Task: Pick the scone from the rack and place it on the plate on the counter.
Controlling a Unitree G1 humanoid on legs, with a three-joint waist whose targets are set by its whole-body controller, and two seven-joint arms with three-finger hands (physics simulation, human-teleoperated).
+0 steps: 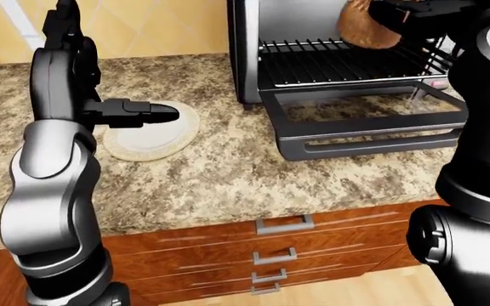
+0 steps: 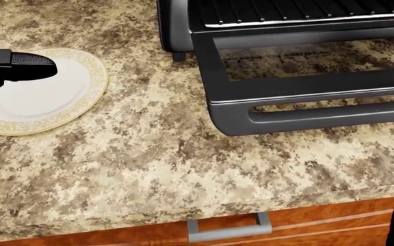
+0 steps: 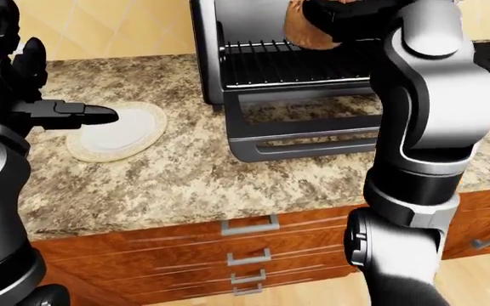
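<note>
The brown scone [image 1: 363, 29] hangs in the air above the oven rack [image 1: 338, 52], with my right hand [image 1: 384, 18] shut round it from the right. It also shows in the right-eye view as the scone [image 3: 303, 30] just in front of the oven's top opening. The head view does not show it. The white plate with a gold rim [image 2: 60, 105] lies on the counter at the left. My left hand [image 2: 20, 68] hovers over the plate's left part, fingers stretched out flat and open, holding nothing.
The toaster oven [image 1: 249, 51] stands at the top with its glass door [image 2: 306, 89] folded down onto the granite counter [image 2: 149, 164]. Wooden drawers with metal handles [image 2: 228, 228] run below the counter edge.
</note>
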